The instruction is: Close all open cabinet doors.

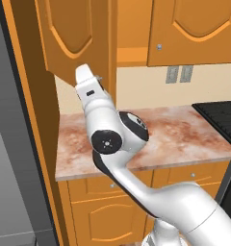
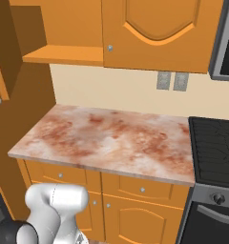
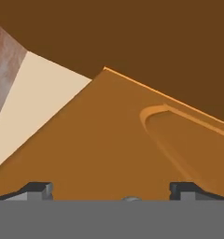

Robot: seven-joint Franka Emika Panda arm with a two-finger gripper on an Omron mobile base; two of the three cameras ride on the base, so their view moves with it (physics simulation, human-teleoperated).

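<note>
- The open cabinet door (image 1: pixel 74 38), a tall orange-brown wooden panel with a raised arch, stands swung out from the upper cabinet, left of the bare cabinet shelf (image 2: pixel 64 55) and above the left end of the mottled reddish marble desk (image 1: pixel 175 137).
- The claw (image 3: pixel 111 192) sits right up against that door's face: in the hand view the arched panel lies dead ahead, long axis upright in the room, with a small silver knob (image 3: pixel 130 199) showing between the fingertips.
- The dark fingertips (image 3: pixel 38 190) stand spread apart, pinching nothing.
- By my judgement, the door must swing rightwards toward the shelf.
- Count: one door open; one closed door (image 2: pixel 159 33) right of the shelf; one arm.
</note>
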